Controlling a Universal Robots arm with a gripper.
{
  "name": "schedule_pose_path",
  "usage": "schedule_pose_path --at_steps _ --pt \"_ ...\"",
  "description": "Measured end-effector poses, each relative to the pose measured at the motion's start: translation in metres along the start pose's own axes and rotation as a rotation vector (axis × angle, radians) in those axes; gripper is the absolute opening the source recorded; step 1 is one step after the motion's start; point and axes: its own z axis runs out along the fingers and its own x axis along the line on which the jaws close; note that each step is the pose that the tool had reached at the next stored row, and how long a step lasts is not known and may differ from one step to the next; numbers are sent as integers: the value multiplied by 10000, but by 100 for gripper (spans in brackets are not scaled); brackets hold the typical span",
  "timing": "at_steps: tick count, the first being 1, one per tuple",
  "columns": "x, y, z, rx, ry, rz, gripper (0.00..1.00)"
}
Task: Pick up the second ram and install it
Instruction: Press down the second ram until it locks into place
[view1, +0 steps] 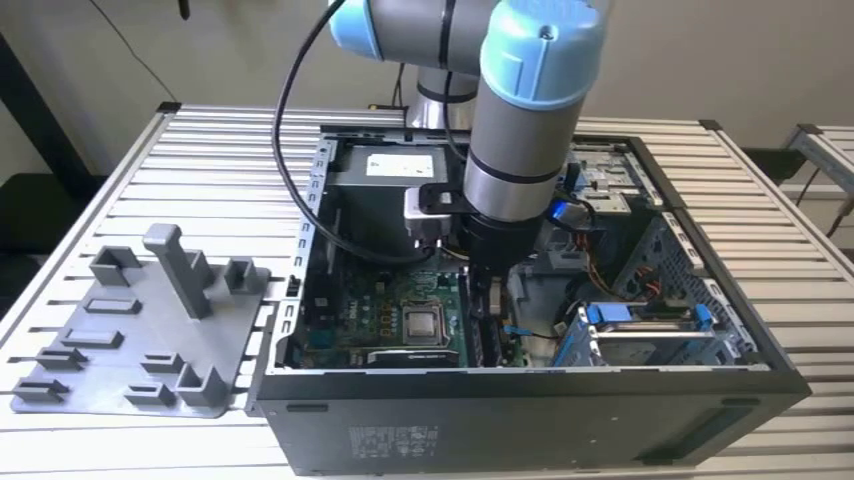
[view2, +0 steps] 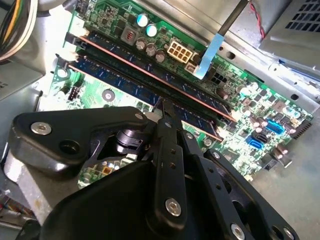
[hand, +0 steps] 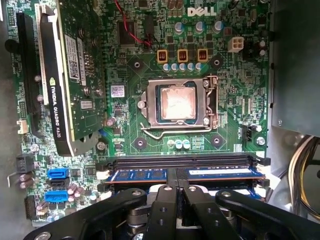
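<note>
claw (hand: 175, 192) closed, fingertips pressing on second ram (hand: 200, 174) | ram lies in memory slot at motherboard (hand: 150, 125) edge, inside computer case (view1: 747, 340) on table (view1: 200, 180) | pickup done, seating underway; latching cannot be confirmed

A grey fixture tray (view1: 134, 335) lies on the slatted table (view1: 94, 210) beside the open computer case (view1: 534, 420).

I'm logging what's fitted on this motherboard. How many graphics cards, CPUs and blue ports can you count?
Graphics card: 1
CPU: 1
Blue ports: 2
Total: 4
</note>
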Motion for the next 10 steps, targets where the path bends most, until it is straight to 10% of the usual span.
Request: schedule_pose_path --at_steps 10 --pt "-2 -1 -82 12 -15 -4 11"
